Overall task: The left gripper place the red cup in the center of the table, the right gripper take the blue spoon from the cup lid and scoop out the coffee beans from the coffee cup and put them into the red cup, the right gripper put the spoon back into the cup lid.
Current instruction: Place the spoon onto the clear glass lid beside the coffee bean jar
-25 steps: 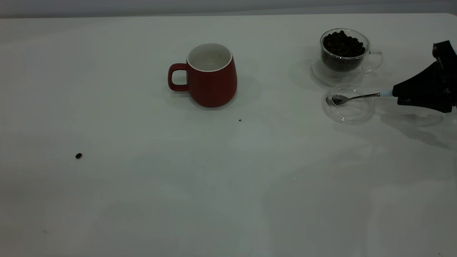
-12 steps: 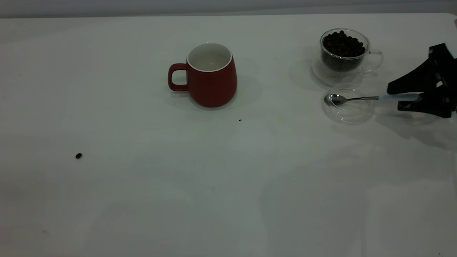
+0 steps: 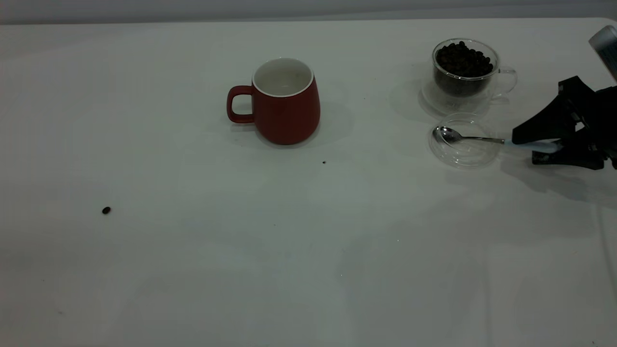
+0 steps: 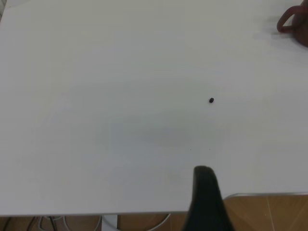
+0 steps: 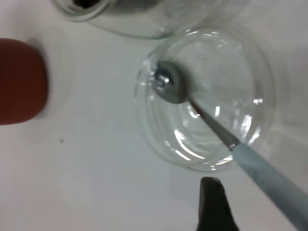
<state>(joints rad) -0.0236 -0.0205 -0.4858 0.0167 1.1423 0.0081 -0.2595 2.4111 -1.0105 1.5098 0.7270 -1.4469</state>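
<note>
The red cup point(image 3: 287, 111) stands upright near the middle of the table point(image 3: 308, 250), handle to the left; its edge shows in the right wrist view point(image 5: 19, 82). The coffee cup point(image 3: 463, 72), heaped with coffee beans point(image 3: 462, 58), stands at the far right. In front of it lies the cup lid point(image 3: 470, 154) with the blue spoon point(image 3: 462, 138) resting in it, bowl on the glass point(image 5: 168, 86), handle sticking out to the right. My right gripper point(image 3: 524, 149) is open around that handle, one finger point(image 5: 211, 202) beside it without touching. My left gripper point(image 4: 207, 192) hangs over the table's front edge.
A stray coffee bean point(image 3: 106, 210) lies on the left part of the table, also seen from the left wrist point(image 4: 211, 100). A tiny dark speck point(image 3: 324, 162) sits in front of the red cup. The table's edge point(image 4: 144, 212) runs under the left gripper.
The right gripper let go of the spoon handle and opened, then sank lower and shifted left. The spoon settled in the lid, its handle swinging toward the front.
</note>
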